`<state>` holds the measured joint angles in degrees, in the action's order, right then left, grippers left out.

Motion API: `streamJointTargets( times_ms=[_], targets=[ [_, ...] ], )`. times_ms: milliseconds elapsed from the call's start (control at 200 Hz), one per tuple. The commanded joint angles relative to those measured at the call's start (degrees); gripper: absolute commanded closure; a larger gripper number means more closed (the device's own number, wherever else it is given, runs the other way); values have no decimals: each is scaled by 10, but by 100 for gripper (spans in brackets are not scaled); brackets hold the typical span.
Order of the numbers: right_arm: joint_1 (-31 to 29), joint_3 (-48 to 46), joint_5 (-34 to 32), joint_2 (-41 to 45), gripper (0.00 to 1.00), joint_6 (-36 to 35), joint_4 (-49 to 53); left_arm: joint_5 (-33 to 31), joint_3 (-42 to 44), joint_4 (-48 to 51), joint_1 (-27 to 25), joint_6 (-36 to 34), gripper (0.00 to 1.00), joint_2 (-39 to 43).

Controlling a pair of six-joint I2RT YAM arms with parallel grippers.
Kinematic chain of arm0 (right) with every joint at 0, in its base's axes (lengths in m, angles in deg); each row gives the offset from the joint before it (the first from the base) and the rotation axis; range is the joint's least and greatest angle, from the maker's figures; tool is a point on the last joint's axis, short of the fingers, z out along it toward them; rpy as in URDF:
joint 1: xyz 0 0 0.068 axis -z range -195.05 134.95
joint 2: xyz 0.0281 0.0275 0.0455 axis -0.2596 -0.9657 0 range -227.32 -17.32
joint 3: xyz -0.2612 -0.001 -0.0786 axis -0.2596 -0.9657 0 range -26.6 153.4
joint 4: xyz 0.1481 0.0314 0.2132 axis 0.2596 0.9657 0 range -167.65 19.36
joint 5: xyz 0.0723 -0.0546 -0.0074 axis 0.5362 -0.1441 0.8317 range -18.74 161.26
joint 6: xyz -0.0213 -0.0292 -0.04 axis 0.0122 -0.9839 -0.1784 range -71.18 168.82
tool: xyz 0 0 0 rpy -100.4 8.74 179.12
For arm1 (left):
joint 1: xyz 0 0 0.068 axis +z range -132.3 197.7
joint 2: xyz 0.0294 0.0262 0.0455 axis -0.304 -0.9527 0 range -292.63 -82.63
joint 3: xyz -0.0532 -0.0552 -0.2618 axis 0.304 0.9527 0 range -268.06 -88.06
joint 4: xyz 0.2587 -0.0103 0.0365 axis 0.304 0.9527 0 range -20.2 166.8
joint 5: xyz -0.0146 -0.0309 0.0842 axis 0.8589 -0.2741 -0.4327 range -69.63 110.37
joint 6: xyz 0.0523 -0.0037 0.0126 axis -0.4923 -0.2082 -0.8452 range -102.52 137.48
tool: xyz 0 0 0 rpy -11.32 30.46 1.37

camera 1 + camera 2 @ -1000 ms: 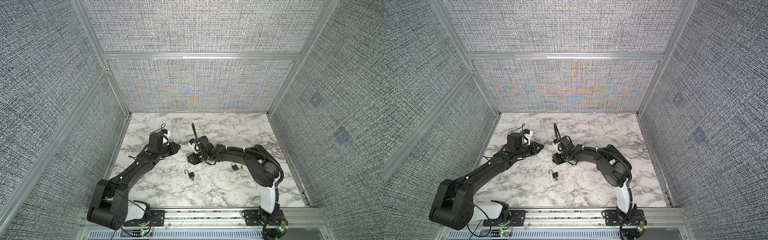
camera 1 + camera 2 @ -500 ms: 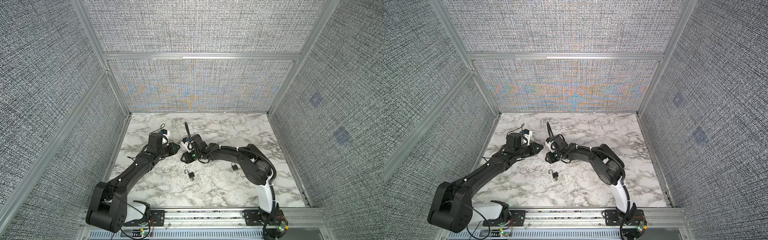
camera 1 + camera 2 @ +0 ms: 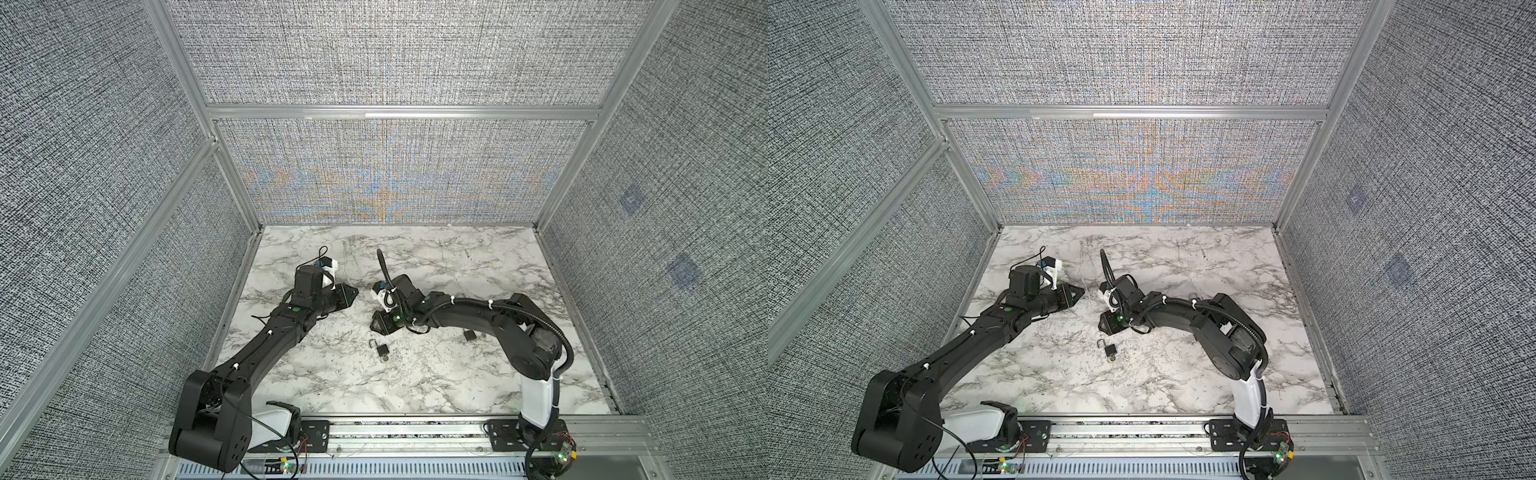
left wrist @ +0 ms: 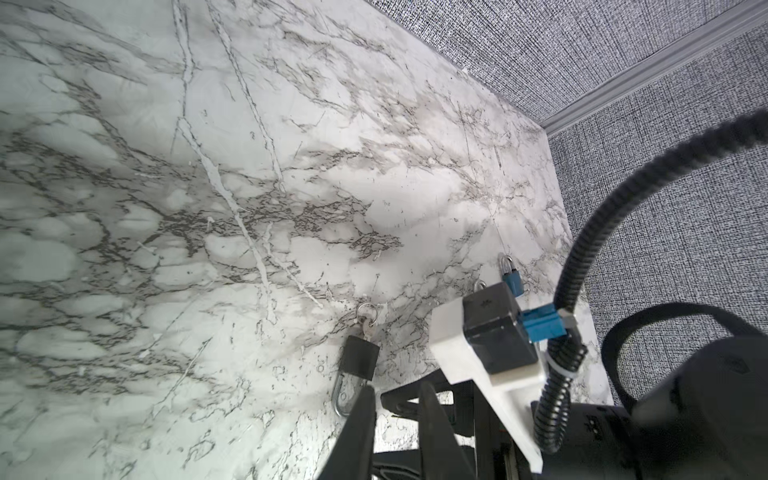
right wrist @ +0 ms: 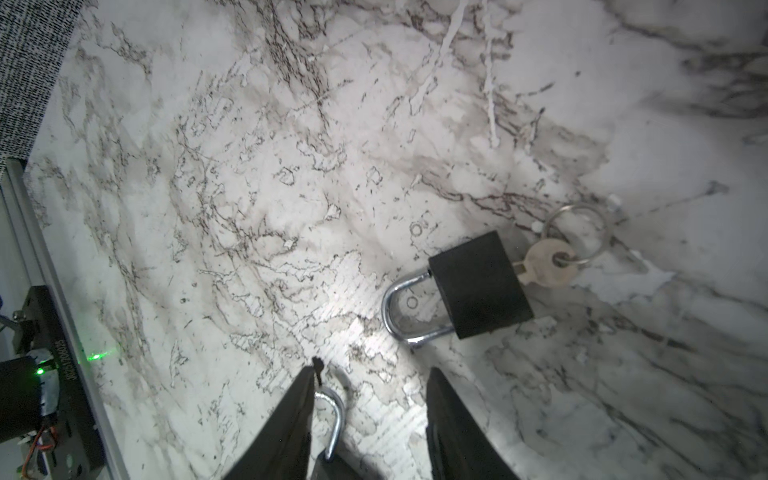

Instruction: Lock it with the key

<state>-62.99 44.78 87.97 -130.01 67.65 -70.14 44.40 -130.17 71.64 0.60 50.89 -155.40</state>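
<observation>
A black padlock (image 5: pixel 480 284) lies flat on the marble with its shackle sprung open. A pale key (image 5: pixel 548 262) on a ring sticks in its base. It shows in both top views (image 3: pixel 382 351) (image 3: pixel 1109 351), just in front of my right gripper (image 3: pixel 376 326). In the right wrist view that gripper (image 5: pixel 373 372) stands open and low. The silver shackle of a second padlock (image 5: pixel 334 415) is seen past one finger; marble shows across the remaining gap. My left gripper (image 4: pixel 397 388) (image 3: pixel 352 291) hovers behind and to the left, its fingers a narrow gap apart with nothing between them.
A dark padlock (image 3: pixel 469 334) sits half under the right forearm. A blue padlock (image 4: pixel 511 278) lies beyond the right wrist camera mount (image 4: pixel 486 345). Mesh walls and aluminium rails (image 3: pixel 245 291) enclose the marble table (image 3: pixel 415 386).
My right gripper swung left towards the left gripper, then came back nearer the keyed padlock. The left arm and the keyed padlock stayed put.
</observation>
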Motion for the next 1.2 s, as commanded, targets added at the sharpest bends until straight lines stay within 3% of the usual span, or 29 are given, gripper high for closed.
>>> streamJointTargets(
  times_ms=[0,510,660,900,1196],
  targets=[
    [0,3,0,-8,56,0,3,-6,-3,8,1,-4,78,5],
    [-2,115,20,-105,55,6,-1,-22,-5,31,4,-16,78,27],
    [-1,133,18,-99,55,1,-3,-27,-7,38,6,-18,78,32],
    [23,121,-4,-56,55,-38,18,-37,-1,39,6,-19,78,43],
    [61,138,6,-88,54,-97,59,-39,1,38,7,-15,78,42]
  ],
)
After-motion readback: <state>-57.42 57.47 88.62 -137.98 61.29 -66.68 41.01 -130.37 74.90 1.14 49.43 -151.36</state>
